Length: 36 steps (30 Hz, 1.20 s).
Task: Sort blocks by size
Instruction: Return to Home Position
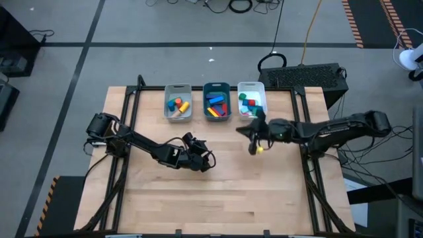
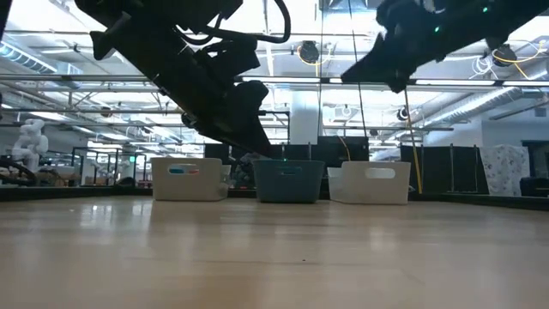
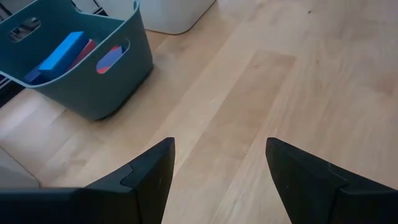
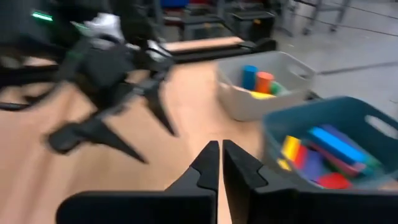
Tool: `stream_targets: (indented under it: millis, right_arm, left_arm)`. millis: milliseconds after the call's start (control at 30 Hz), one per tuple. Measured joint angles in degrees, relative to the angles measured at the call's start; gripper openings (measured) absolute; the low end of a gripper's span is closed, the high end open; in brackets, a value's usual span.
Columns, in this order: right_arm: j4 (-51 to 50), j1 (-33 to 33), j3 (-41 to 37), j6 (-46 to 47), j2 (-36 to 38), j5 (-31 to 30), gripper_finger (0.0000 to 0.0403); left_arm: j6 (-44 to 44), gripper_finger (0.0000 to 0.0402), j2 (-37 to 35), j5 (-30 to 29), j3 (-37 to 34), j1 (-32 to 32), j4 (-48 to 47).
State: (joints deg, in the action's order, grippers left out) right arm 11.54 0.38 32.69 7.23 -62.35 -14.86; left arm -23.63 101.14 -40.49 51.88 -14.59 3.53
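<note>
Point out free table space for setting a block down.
Free: the table half opposite the bins, past both arms. Crowded: grey bin, teal bin, white bin along one edge; left gripper and right gripper hang mid-table.

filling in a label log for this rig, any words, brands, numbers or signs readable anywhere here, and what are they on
No text can be read in any view.
Grey plastic bin, teal plastic bin, white plastic bin: plain walls, no label.
Open left gripper, shut right gripper: dark fingers, no marking seen.
Room behind the table: any signs are too small or blurred to read.
</note>
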Motion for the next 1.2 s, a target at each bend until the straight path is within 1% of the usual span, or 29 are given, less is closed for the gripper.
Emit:
stream_targets:
  millis: [233,367,467,733,900,1000,1100,1167,1200]
  right_arm:
    - [7.0,9.6,0.0,1.7,-1.2,-0.1,0.0001]
    - [12.5,14.4,0.0,-0.6,-3.4,-0.1,0.0]
    - [16.5,17.7,0.0,-2.9,-5.4,-0.1,0.0]
    - [27.7,25.7,0.0,-12.3,-10.5,-0.1,0.0]
    - [31.1,29.0,0.0,-17.0,-11.6,0.0,0.0]
    - [28.9,28.8,0.0,-15.8,-11.6,-1.5,0.0]
    - [22.9,28.2,0.0,-9.5,-11.6,-5.9,0.0]
    - [22.3,27.7,0.0,-4.4,-11.7,-7.9,0.0]
    - [22.5,27.6,0.0,-2.3,-11.6,-8.0,0.0]
  left_arm:
    - [-0.1,0.0253,0.0,0.0,0.0,0.5,2.9]
    - [0.0,0.0253,0.0,2.9,0.0,1.2,6.4]
    - [0.0,0.0253,0.0,4.1,0.0,1.3,8.2]
    - [2.3,0.0253,0.0,4.1,0.0,0.3,9.4]
    - [5.5,0.0253,-0.3,4.0,0.0,-0.9,12.3]
    - [6.5,0.0253,-1.4,3.6,0.0,-1.6,12.7]
    - [8.1,0.0249,-3.1,3.2,0.0,-2.4,12.7]
    - [9.3,0.0236,-4.4,3.0,0.0,-2.8,12.5]
    - [9.7,0.0225,-5.0,3.0,0.0,-3.1,12.5]
